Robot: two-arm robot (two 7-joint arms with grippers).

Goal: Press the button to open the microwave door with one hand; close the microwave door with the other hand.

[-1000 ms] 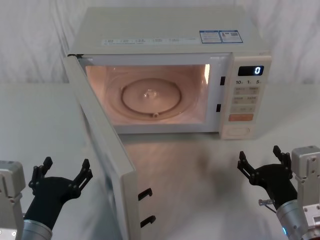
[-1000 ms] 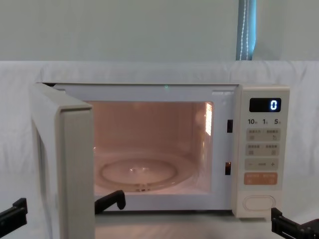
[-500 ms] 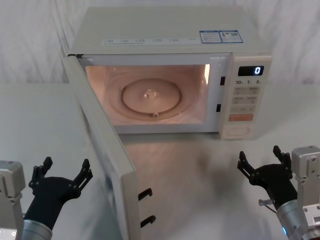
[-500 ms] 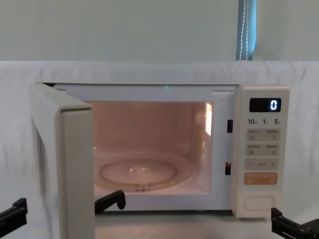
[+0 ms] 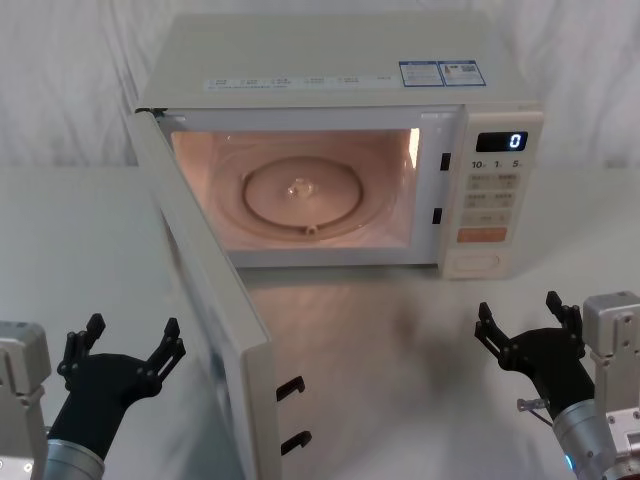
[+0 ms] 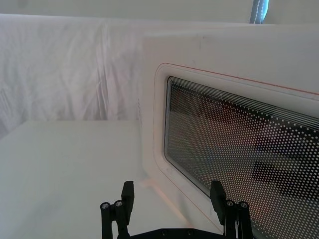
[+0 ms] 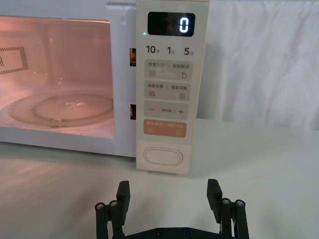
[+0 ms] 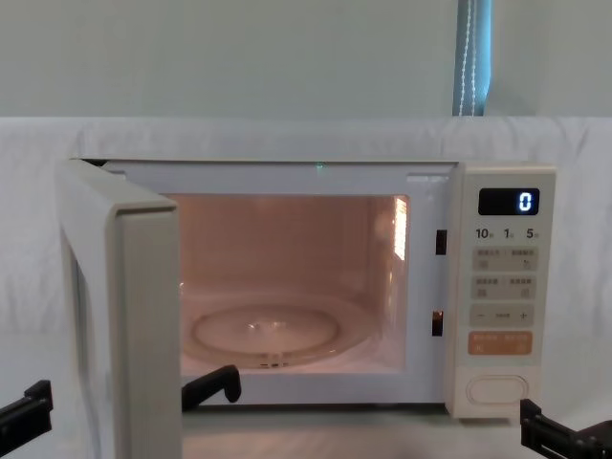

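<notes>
The cream microwave door (image 5: 205, 300) stands swung wide open toward me, its edge (image 8: 143, 325) facing the chest view and its dark window (image 6: 239, 149) close in the left wrist view. The lit cavity with its glass turntable (image 5: 300, 195) is exposed. The button (image 7: 160, 157) is the large blank pill-shaped key at the bottom of the control panel (image 5: 478, 261). My left gripper (image 5: 122, 345) is open, low at the near left, just outside the door's outer face. My right gripper (image 5: 530, 322) is open too, low at the near right, in front of the button and well short of it.
The microwave (image 5: 330, 70) sits on a white table (image 5: 400, 330) with a draped white cloth behind. The display (image 7: 171, 23) reads 0. An orange key (image 7: 165, 128) sits above the button. Door latches (image 5: 290, 388) jut from the door's near edge.
</notes>
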